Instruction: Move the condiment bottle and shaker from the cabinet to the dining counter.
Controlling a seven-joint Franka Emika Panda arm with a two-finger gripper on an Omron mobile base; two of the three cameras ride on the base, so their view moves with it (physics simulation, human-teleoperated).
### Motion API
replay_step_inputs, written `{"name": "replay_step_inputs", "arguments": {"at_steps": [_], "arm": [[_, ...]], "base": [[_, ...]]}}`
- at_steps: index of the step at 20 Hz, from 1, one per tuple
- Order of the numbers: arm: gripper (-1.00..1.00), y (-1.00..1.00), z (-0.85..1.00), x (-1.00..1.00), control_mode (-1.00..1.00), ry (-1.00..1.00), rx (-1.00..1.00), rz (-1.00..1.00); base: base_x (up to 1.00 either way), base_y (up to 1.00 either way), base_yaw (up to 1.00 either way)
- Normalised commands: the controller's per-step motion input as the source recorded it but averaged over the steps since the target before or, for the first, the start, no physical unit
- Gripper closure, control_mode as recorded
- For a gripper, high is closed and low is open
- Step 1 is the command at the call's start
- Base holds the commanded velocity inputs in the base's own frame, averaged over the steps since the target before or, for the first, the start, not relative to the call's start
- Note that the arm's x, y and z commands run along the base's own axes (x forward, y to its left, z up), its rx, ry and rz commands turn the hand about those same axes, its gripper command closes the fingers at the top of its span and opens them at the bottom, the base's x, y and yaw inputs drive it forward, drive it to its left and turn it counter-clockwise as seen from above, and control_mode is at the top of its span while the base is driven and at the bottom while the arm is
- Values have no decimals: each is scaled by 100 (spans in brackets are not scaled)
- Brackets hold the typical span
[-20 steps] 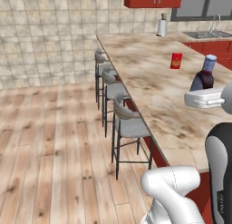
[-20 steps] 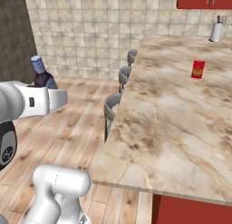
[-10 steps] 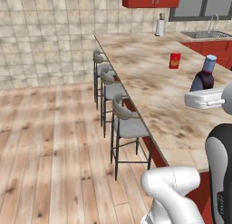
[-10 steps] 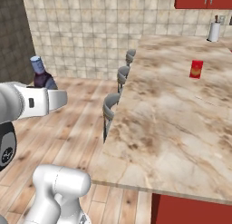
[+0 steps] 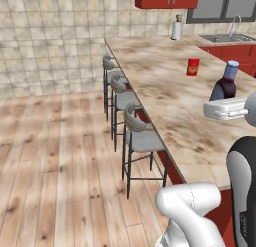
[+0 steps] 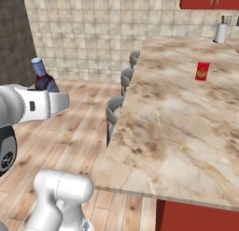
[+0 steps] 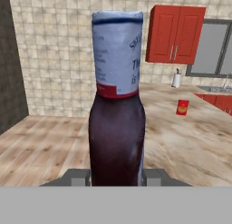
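Observation:
My gripper (image 7: 116,177) is shut on the condiment bottle (image 7: 117,105), a dark bottle with a pale blue-grey cap, held upright by its lower body. In the left base view the bottle (image 5: 226,83) stands above the white hand, with the gripper (image 5: 224,100) over the near right part of the dining counter (image 5: 160,86). The right base view has the bottle (image 6: 42,77) and gripper (image 6: 47,89) at the left, beside the counter (image 6: 177,118). The red cabinet (image 7: 174,35) hangs on the far wall, doors shut. The shaker is out of view.
A small red box (image 5: 193,67) stands mid-counter and a white paper-towel roll (image 5: 176,30) at its far end. Grey stools (image 5: 136,136) line the counter's left side over wooden floor. A sink (image 5: 232,38) lies at the far right.
The scene has drifted only very slightly in the base views, so the camera has barely moved. The bottle stays in the gripper at the same height.

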Motion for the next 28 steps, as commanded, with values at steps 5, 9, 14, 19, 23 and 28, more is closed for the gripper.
{"name": "replay_step_inputs", "arguments": {"at_steps": [5, 9, 14, 19, 23, 28], "arm": [[100, 0, 0, 0, 100, 0, 0, 0], [100, 0, 0, 0, 100, 0, 0, 0], [100, 0, -15, 3, -100, 6, 0, 0], [100, -1, -31, 9, -100, 12, 0, 0], [100, -10, -30, 3, -100, 4, 0, 0], [100, -37, -36, 0, -100, 0, 0, 1]], "base": [[1, 1, 0], [5, 6, 0], [2, 0, 0], [0, 0, 0], [0, 0, 0], [0, 0, 0]]}}
